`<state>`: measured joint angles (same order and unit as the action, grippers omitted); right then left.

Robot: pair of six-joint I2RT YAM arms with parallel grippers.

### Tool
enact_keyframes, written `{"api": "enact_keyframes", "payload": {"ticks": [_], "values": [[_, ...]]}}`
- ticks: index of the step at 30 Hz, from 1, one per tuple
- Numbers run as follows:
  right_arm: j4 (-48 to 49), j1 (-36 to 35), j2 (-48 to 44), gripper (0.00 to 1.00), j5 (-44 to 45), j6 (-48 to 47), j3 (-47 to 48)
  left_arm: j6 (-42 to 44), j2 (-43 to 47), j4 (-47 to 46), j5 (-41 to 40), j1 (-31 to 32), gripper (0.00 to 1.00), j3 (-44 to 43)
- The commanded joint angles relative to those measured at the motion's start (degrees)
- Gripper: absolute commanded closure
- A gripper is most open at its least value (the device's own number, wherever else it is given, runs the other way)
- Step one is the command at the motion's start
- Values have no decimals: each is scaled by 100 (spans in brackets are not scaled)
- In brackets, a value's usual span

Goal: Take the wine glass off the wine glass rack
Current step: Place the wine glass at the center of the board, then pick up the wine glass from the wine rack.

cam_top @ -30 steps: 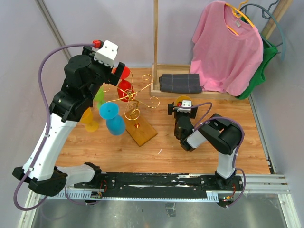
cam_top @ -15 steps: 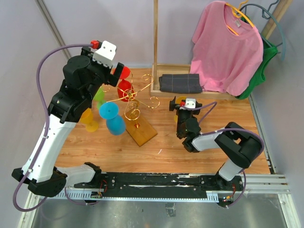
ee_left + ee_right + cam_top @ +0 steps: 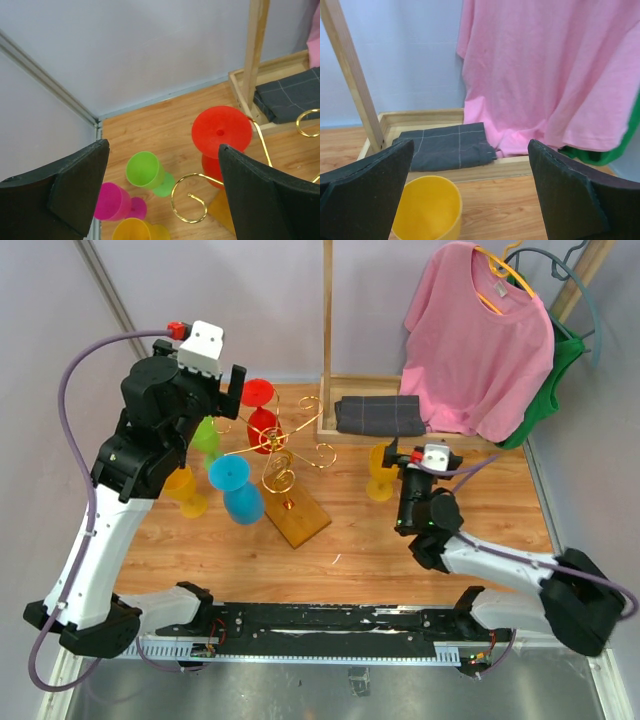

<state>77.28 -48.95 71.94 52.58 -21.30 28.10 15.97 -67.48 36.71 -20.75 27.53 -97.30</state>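
The gold wire rack [image 3: 281,456] stands on its wooden base [image 3: 298,517] at mid table. A red wine glass [image 3: 261,412] hangs upside down on a back arm; it shows in the left wrist view [image 3: 221,133] beside a gold spiral [image 3: 188,203]. A blue glass [image 3: 236,490] sits at the rack's left side. My left gripper [image 3: 231,390] [image 3: 162,146] is open and empty, high and just left of the red glass. My right gripper [image 3: 407,455] [image 3: 470,145] is open and empty, just right of a yellow glass [image 3: 381,471] [image 3: 426,207] that stands upright on the table.
Green [image 3: 145,170], pink [image 3: 115,202] and yellow [image 3: 133,231] glasses stand on the table left of the rack. A wooden frame with a folded grey cloth [image 3: 378,415] is behind. A pink shirt [image 3: 481,340] hangs at back right. A wooden post [image 3: 327,330] rises behind the rack.
My right arm swung right and its gripper drew away from the yellow glass, which now stands free. My left gripper shifted left, uncovering the red glass's foot.
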Motion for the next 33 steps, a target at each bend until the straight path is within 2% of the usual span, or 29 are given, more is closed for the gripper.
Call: {"api": "enact_keyframes", "payload": {"ticks": [1,6,10,13,27,33], "values": [[-2044,-109,-1401,2,342,-46,321,-446,267,103,-147,-313,5,-52],[-5168,-107,-2354,2,471,633,1421,-810,443,262,-57,-699,5,131],[-6800,-106,-2605,1,446,1087,2300,-1444,533,699,579,-1231,6,160],[-7648,-118,-2662,1,369,1280,2856,-1875,599,941,991,-1400,6,147],[-9314,-187,-2847,1,84,1464,4005,-3457,1310,1268,2878,-1863,5,518],[-9691,-204,-2815,1,33,1530,4232,-3594,1380,1247,3301,-2041,5,925]]}}
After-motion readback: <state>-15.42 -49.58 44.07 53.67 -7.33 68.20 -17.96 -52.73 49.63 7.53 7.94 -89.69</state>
